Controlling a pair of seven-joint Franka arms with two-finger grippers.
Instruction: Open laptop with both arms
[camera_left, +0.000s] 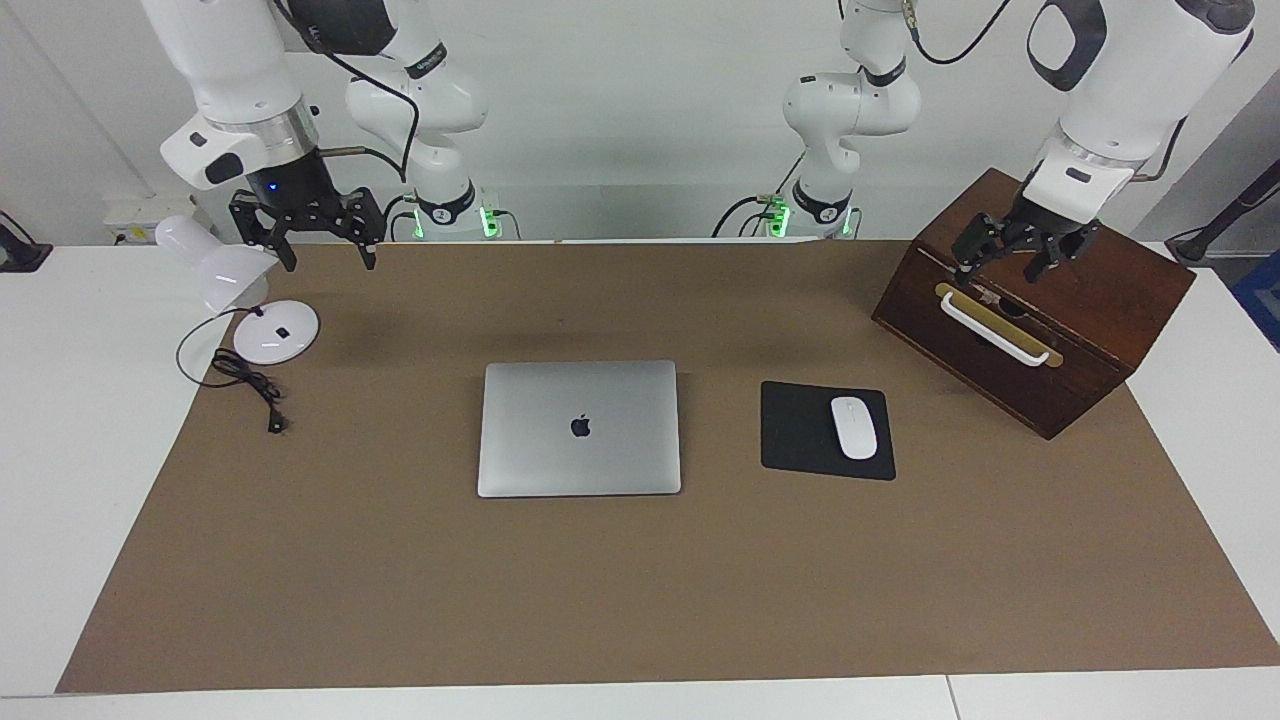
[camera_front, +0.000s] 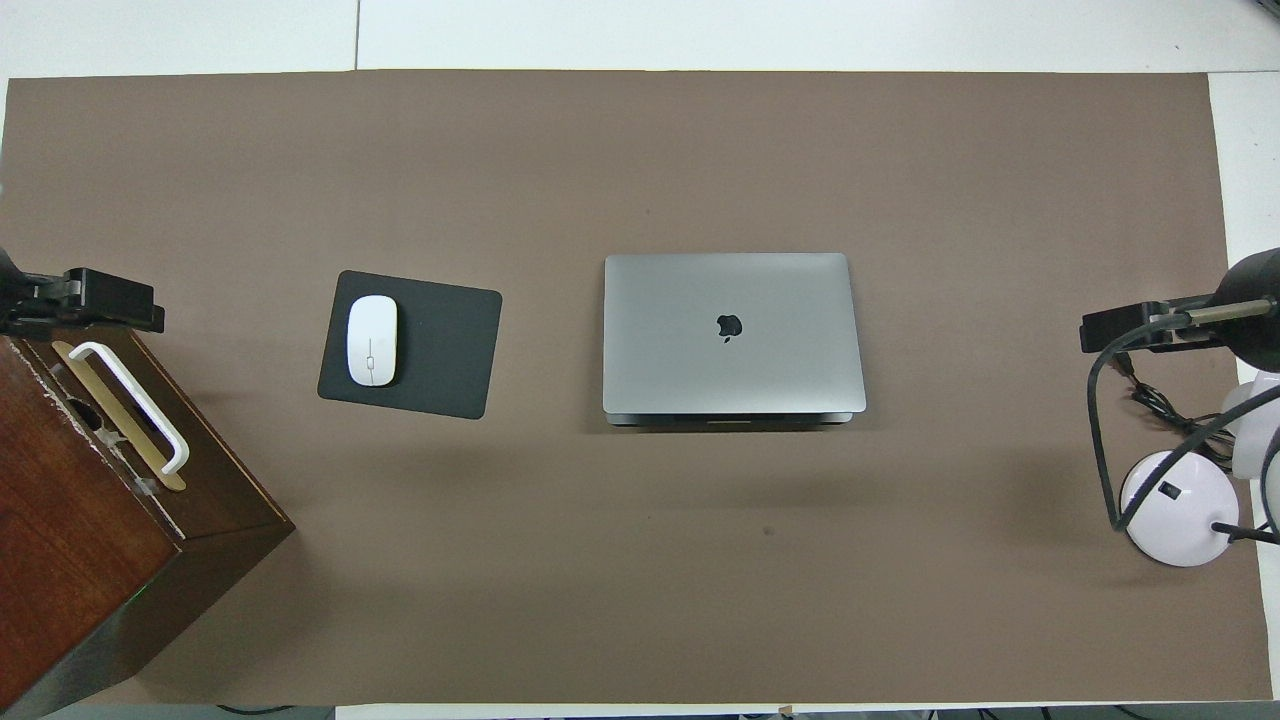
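Note:
The laptop (camera_left: 580, 428) (camera_front: 730, 335) lies closed and flat in the middle of the brown mat, silver lid up with the dark apple logo showing. My left gripper (camera_left: 1010, 262) (camera_front: 85, 300) hangs open in the air over the wooden box at the left arm's end of the table, holding nothing. Over the white desk lamp at the right arm's end, my right gripper (camera_left: 325, 250) (camera_front: 1130, 330) is also open and holds nothing. Both grippers are well apart from the laptop.
A black mouse pad (camera_left: 800, 430) (camera_front: 440, 345) with a white mouse (camera_left: 853, 427) (camera_front: 372, 340) lies beside the laptop toward the left arm's end. The wooden box (camera_left: 1100, 290) (camera_front: 80, 520) has a white handle. The lamp (camera_left: 275, 330) (camera_front: 1180, 505) trails a black cable.

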